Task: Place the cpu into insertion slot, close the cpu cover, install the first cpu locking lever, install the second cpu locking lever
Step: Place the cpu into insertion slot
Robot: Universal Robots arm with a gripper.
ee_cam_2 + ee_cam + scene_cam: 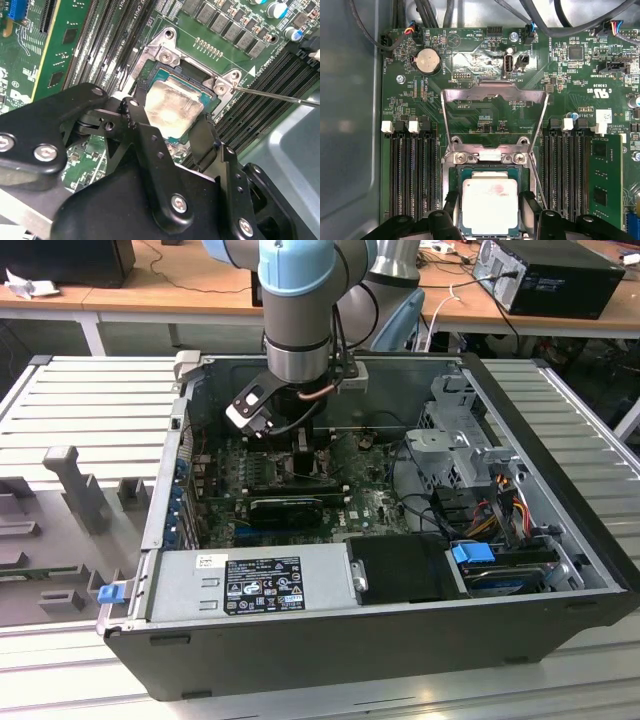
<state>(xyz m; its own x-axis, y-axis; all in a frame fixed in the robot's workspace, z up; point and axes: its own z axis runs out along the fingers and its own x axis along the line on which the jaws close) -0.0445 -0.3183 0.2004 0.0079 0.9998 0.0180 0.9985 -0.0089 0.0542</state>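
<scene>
1. The first step, placing the chip, is the one in hand. The arm is hanging inside the open computer case, which is lying on the ribbed desk.
2. The tool is standing open around the chip. Its fingers are beside two opposite edges of the cpu, so it appears not to be gripping it.
3. The cpu is lying silver face up inside the insertion slot and is looking square to the black frame in both wrist views. Whether it is fully seated I cannot tell.
4. The cpu cover is standing swung up on its hinge beyond the slot, not yet closed. A thin locking lever is lying unlatched beside the slot.
5. As I judge it, finishing this step is calling for the chip to be sitting level in the frame before the tool leaves. The fingers should then be lifting away gently, without dragging the chip sideways.
</scene>
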